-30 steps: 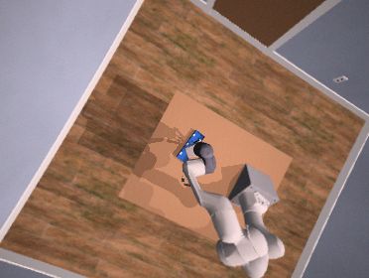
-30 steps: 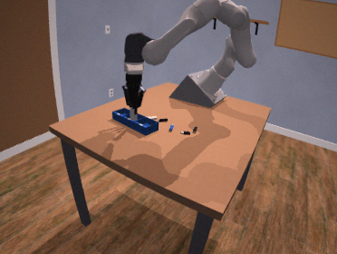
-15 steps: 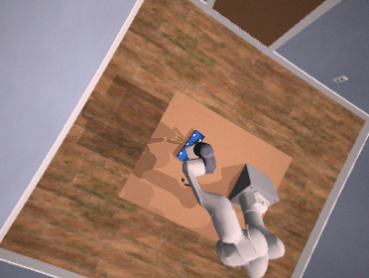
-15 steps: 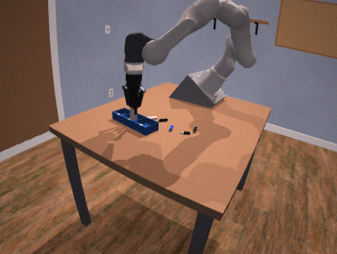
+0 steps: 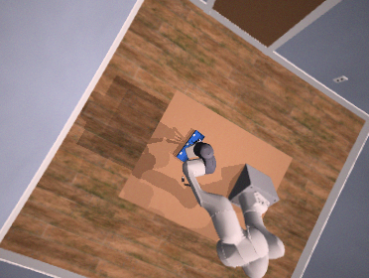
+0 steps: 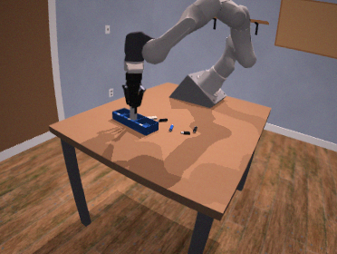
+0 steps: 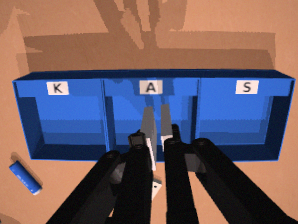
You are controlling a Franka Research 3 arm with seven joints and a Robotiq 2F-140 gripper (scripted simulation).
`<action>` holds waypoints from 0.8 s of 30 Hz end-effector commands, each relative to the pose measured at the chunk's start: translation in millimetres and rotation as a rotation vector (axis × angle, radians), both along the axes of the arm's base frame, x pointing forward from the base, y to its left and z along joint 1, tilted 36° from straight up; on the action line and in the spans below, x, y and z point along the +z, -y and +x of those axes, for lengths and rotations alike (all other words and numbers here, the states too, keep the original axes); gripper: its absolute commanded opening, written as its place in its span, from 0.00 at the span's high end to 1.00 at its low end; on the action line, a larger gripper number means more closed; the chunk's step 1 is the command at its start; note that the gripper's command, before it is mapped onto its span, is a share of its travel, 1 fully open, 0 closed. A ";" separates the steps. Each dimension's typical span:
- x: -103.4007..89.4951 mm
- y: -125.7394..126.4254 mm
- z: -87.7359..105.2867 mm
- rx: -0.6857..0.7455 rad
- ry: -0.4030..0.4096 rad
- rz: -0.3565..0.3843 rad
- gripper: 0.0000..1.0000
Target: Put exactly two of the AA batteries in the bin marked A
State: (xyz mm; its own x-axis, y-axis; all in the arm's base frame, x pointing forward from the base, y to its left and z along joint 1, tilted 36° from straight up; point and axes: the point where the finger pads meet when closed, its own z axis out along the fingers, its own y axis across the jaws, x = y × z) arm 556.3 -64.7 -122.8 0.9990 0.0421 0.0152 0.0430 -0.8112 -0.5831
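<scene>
Pale blue walls [image 5: 45, 65] [image 6: 86, 59] enclose the wooden table [image 5: 248, 141] [image 6: 204, 170]. On it, a blue cylinder, apparently a battery [image 6: 171, 128] [image 7: 25, 177], lies outside the bins, nearest K. Bin A [image 7: 125, 112], the middle compartment, sits beneath the gripper [image 6: 133, 113] [image 7: 158, 107], its fingers narrowly spaced, nothing visible between them. Small dark pieces [image 6: 186, 132] lie farther off.

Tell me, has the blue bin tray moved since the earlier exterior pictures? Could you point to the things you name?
No. The blue bin tray [image 5: 197, 135] [image 6: 149, 128] [image 7: 104, 120] sits at the same place on the left part of the table in the exterior view.
</scene>
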 end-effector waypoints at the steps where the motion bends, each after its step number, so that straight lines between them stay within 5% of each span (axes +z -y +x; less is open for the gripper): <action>1: 4.7 3.4 -0.2 0.002 0.001 0.001 0.95; 24: 36.1 25.9 0.3 0.002 0.001 0.001 0.95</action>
State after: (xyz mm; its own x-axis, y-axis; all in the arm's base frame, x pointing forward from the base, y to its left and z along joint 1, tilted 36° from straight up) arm 559.9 -88.7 -90.4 0.9987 0.0443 0.0267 0.0515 -0.8138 -0.5788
